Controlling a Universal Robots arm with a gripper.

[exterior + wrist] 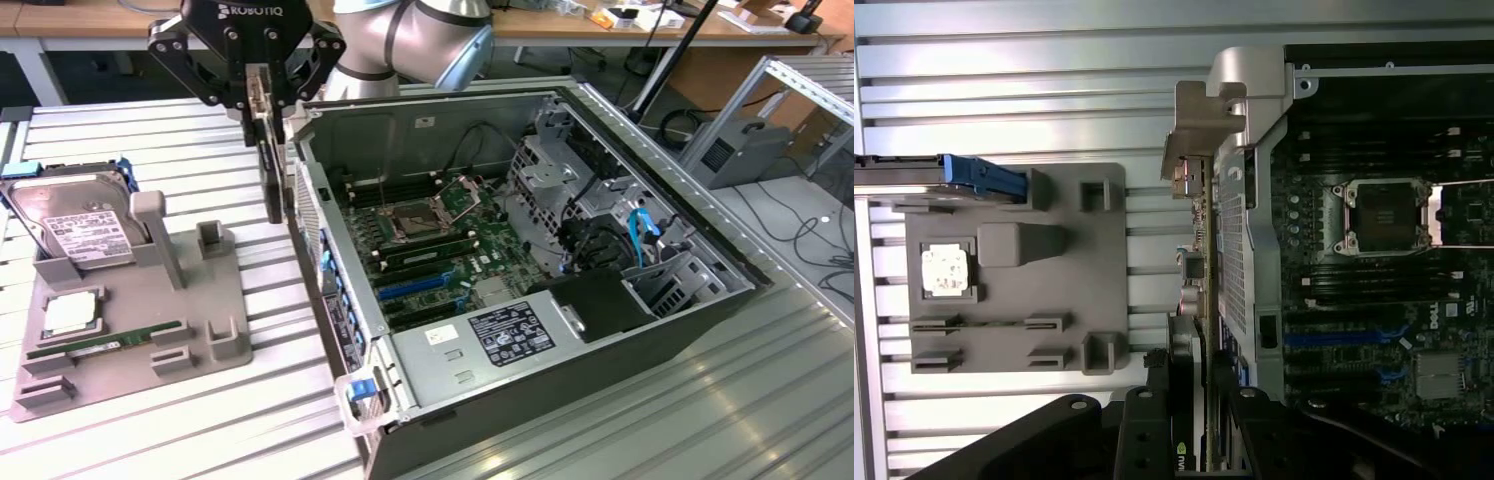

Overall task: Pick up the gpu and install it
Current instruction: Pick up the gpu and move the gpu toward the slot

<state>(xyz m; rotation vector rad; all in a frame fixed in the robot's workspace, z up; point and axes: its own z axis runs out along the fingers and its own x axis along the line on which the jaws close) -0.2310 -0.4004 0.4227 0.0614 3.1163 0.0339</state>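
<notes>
We note pincer (262, 95) clenched on gpu (275, 170). Card hangs vertical over table (147, 130), betw. grey fixture tray (200, 345) & open PC case (441, 120), just beside case's rear wall.

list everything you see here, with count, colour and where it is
gpu: one, green and black, hanging on edge beside the case's outer wall
hard drive: one, silver with white label, standing in the holder
processor chip: one, silver, in a holder recess
ram stick: one, green, lying in a holder slot
holder: one, grey, on the table, exterior view's left
computer case: one, grey and black, open
circuit board: one, green, inside the case
table: one, silver, slatted
arm: one, silver-grey
gripper: one, black, clamped on the gpu
</notes>
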